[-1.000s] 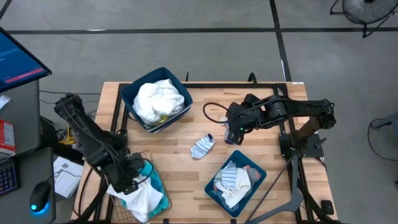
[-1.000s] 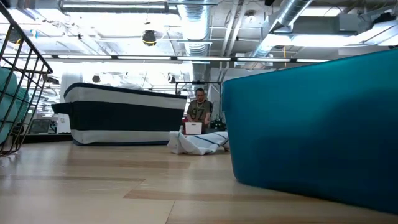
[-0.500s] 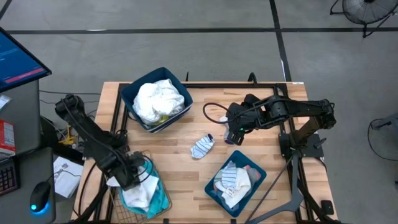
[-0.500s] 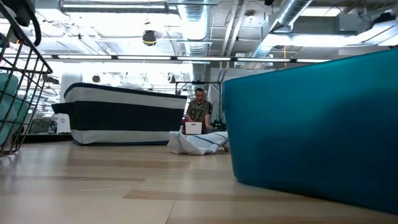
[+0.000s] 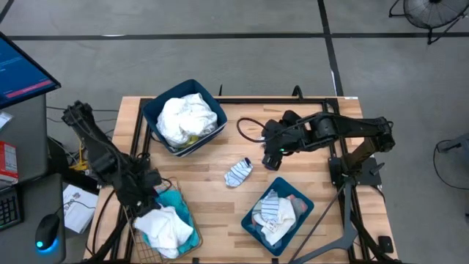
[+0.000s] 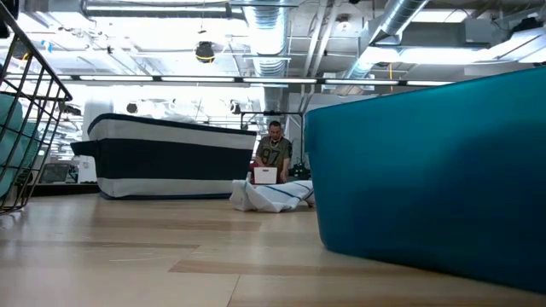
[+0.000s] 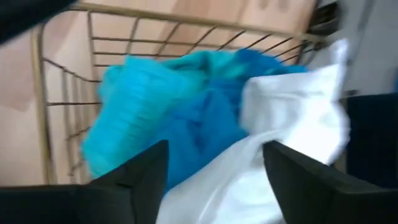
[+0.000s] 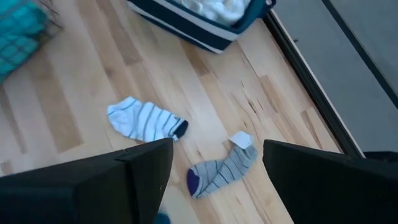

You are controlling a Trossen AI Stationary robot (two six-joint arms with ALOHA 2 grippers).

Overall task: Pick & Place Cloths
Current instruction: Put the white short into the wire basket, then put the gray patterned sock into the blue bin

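My left gripper (image 5: pixel 149 185) hangs open over the far end of the wire mesh basket (image 5: pixel 139 233) at the table's near left. In the basket a white cloth (image 5: pixel 164 227) lies on a turquoise one (image 7: pixel 134 106), below and between the fingers in the left wrist view. My right gripper (image 8: pixel 214 180) is open above the table's middle right. A striped sock (image 8: pixel 146 121) and a grey sock (image 8: pixel 221 168) lie flat on the wood under it. The grey sock is hidden in the high view.
A dark blue bin (image 5: pixel 163 101) full of white cloths stands at the far left. Another bin (image 5: pixel 306 207) with socks stands at the near right and fills the low view's right side. A black cable (image 5: pixel 249 130) loops above the table from the right arm.
My left gripper has let go of the white cloth. The cloth, held half a second ago, now lies heaped on the turquoise cloth in the basket.
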